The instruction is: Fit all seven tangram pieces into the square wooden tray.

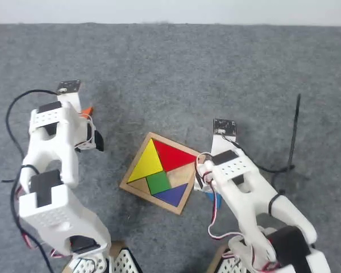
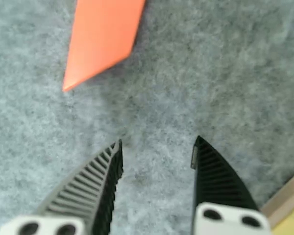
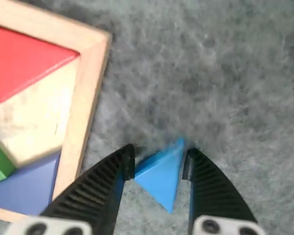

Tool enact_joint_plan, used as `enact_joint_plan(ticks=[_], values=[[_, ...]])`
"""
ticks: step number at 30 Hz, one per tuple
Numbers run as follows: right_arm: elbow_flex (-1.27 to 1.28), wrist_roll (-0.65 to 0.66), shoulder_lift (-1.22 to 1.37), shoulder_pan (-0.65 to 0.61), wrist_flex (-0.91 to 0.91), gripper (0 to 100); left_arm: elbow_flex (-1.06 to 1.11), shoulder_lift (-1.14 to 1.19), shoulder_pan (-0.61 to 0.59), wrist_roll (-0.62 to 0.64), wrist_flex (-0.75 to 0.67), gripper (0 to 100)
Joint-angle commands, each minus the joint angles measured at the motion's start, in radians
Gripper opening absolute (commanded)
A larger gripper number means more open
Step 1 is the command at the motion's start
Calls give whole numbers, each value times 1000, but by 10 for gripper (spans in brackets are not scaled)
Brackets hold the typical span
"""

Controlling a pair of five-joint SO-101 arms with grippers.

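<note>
**Square wooden tray** (image 1: 135, 158): sits at the centre of the high view, turned corner-up on the grey felt (image 1: 176, 74). It holds a yellow triangle (image 1: 146, 164), a red triangle (image 1: 171, 154), a green square (image 1: 158, 182) and an indigo triangle (image 1: 171, 195). Bare wood (image 1: 183, 172) shows between the red and indigo pieces, and more shows at the tray's left corner.

**Blue triangle** (image 3: 161, 175): a small piece lying flat on the felt just outside the tray's right-hand rim.

**Right gripper** (image 3: 159, 164): sits low over the blue triangle, jaws still part open around it. One ribbed finger faces a corner and the other faces the opposite edge, as far as the wrist view shows.

**Orange piece** (image 2: 102, 41): a slanted, parallelogram-like piece on the felt in the upper left of the high view, well apart from the tray.

**Left gripper** (image 2: 157, 159): jaws apart and holding nothing. It sits above bare felt near the orange piece, not around it.

**Step in hand (judged)**: lifting the blue triangle and seating it in the bare gap.

**Handling advice**:
- A hold on a corner would be prone to pivoting, so the lift should be straight and slow.
- The triangle should clear the rim before it travels across.
- Its long edge should be turned to match the gap.
- It should be lowered flat rather than dropped, so the seated neighbours are not nudged.
</note>
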Motion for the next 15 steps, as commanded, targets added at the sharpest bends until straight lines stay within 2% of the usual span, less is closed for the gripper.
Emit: enact_joint_plan(ticks=[1,5,10,15], values=[[-34,-11,70,-15,-27,170,-7,-18,-3,-11,-11,222],[-34,6,94,-16,-19,180,-7,-18,-3,-11,-11,222],[-34,48,93,-31,7,264,-7,-18,-3,-11,-11,222],[-32,48,102,-88,10,229,-7,-18,-3,-11,-11,222]])
